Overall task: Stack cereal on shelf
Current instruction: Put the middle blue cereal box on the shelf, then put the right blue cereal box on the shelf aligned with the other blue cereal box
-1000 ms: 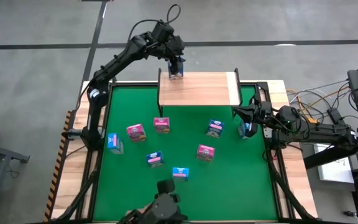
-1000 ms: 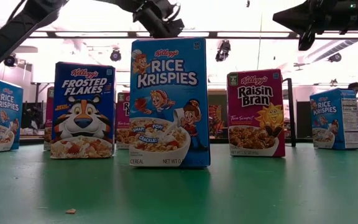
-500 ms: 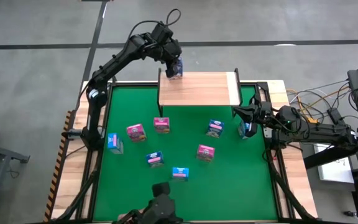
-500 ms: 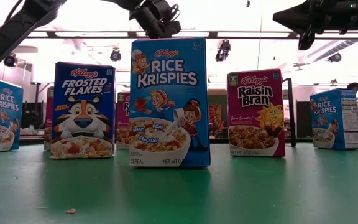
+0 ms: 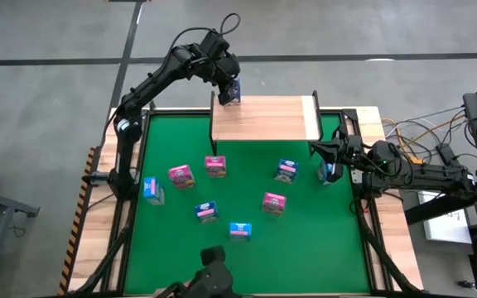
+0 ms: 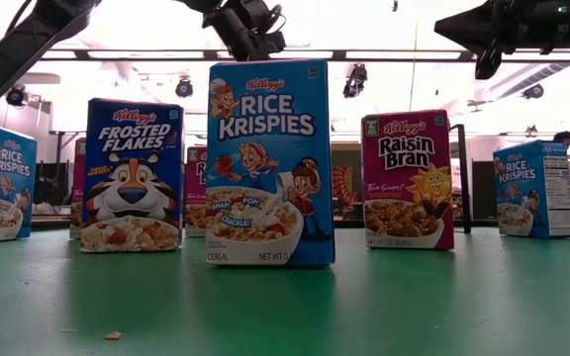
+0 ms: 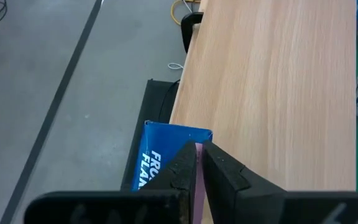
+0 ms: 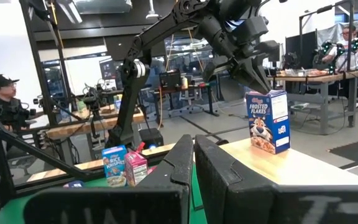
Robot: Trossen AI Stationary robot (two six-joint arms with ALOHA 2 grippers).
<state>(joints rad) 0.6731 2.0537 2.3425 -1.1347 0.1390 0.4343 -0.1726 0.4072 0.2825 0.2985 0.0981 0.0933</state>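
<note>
The shelf (image 5: 267, 118) is a light-wood board at the table's far edge. A dark blue Frosted Flakes box (image 5: 232, 93) stands upright on its base at the shelf's far left corner (image 8: 267, 121). My left gripper (image 5: 224, 76) hangs just above the box's top (image 7: 199, 149), fingers almost together. Several more cereal boxes stand on the green table: pink ones (image 5: 180, 175), (image 5: 215, 166), (image 5: 273, 202) and blue ones (image 5: 151, 189), (image 5: 286, 170), (image 5: 239, 230). My right gripper (image 5: 320, 151) waits shut by the table's right edge, next to a blue box (image 5: 330, 171). My left gripper points down over the top edge (image 7: 179, 132) of the Frosted Flakes box, fingers shut. I cannot tell whether the fingertips touch the box. The box stands upright on the shelf.
Most of the shelf board (image 7: 272, 93) is bare. In the low view the Rice Krispies box (image 6: 268, 163), Frosted Flakes box (image 6: 133, 176) and Raisin Bran box (image 6: 408, 180) stand in a row. Cables and equipment (image 5: 470, 157) lie past the table's right edge. A person (image 8: 5, 106) sits beyond.
My left gripper has moved a little and shut by the box at the shelf's far left corner. The Frosted Flakes box stays standing on the shelf corner.
</note>
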